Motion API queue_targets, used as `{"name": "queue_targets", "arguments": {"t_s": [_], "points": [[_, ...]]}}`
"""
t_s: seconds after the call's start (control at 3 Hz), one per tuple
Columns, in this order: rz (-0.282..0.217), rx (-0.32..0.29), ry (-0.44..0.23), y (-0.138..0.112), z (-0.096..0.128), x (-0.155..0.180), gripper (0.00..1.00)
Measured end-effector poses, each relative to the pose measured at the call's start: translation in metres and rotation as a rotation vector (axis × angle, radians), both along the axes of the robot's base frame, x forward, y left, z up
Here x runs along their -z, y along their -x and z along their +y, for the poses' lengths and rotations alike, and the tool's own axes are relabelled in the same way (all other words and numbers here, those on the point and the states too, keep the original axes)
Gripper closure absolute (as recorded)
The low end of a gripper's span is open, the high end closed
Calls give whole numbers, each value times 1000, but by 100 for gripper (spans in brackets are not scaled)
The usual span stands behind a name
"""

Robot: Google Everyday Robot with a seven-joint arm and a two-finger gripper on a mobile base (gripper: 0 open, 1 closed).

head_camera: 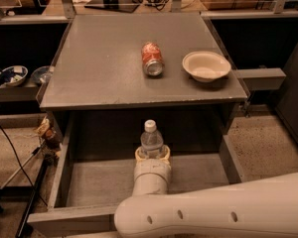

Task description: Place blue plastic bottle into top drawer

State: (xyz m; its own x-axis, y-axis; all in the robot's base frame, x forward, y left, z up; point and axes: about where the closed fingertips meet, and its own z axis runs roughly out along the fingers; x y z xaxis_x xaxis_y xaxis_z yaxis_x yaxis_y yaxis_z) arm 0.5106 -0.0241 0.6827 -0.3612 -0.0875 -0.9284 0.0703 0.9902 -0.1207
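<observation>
Grey cabinet top (104,68) across the upper middle of the frame. Below it, top drawer (64,152) pulled out wide into the lower centre, open to receive. White arm (213,212) in from the lower right corner, wrist reaching over the drawer front to carry its load inside. Cream bowl (206,66) at upper right, red soda can (152,59) on its side just left of it, both apart from the job. Gripper (152,155) at lower centre within the drawer, jaws drawn in narrow on the blue plastic bottle (151,140), held upright, cap up, lower body clasped. Likely near set-down; contact with the drawer floor impossible to tell.
</observation>
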Motion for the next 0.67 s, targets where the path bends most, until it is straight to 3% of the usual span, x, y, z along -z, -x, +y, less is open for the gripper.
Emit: {"name": "queue_targets", "arguments": {"t_s": [0.33, 0.67], "points": [[0, 0, 0, 0, 0, 0, 100], [13, 42, -16, 7, 0, 7, 100]]}}
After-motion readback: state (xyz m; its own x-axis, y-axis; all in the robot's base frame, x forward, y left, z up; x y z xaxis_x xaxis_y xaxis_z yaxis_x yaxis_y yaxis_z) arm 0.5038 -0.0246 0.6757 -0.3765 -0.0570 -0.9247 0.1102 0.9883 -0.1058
